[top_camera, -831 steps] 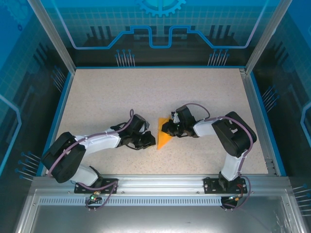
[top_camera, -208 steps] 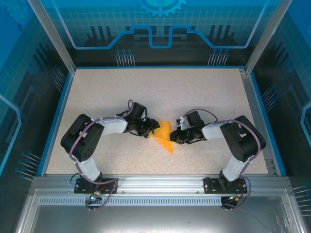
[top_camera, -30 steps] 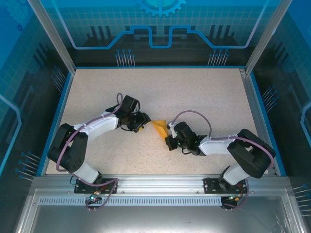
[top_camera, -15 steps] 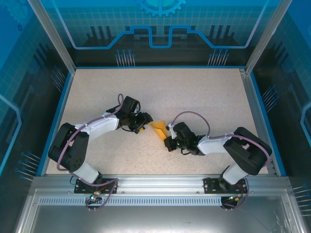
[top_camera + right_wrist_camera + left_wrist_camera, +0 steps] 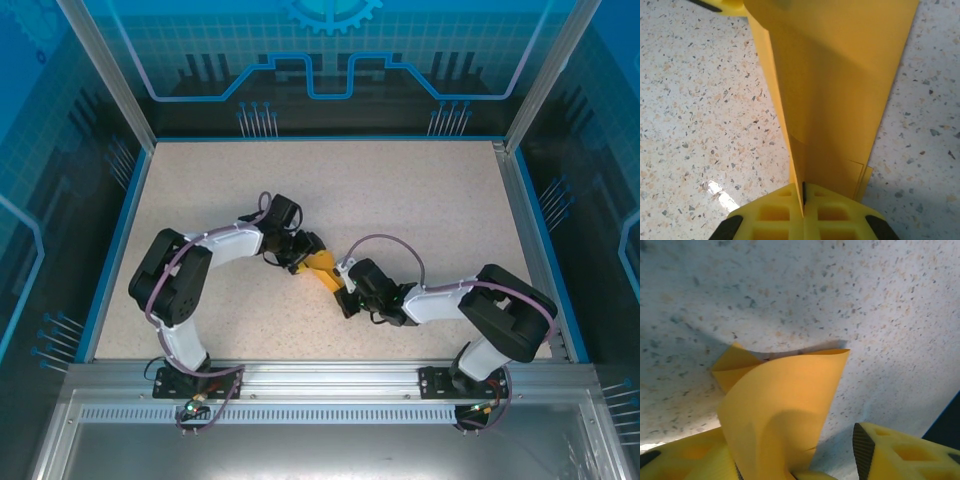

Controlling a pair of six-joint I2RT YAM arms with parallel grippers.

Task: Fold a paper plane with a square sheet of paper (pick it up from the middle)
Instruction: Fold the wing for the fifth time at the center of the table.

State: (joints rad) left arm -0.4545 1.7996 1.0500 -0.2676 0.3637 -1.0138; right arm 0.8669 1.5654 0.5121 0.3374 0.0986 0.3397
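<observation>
- The paper plane (image 5: 322, 266), a creased orange wedge, is held on edge near the middle of the table (image 5: 420, 190).
- My right gripper (image 5: 802, 192) clamps its crease; my left gripper (image 5: 795, 445) straddles the other end, jaws apart.
- I judge this a wing fold: next, my left must pinch that flap and bend it squarely.

Table (image 5: 400, 200): speckled beige stone-look top, a small glare patch on it.
Rim (image 5: 121, 230): blue strip on table's left, far and right edges.
Panels (image 5: 330, 60): translucent blue, circuit-line print, behind and beside table.
Posts (image 5: 108, 75): aluminium, at table's far corners.
Rail (image 5: 330, 373): aluminium, along table's near edge.
</observation>
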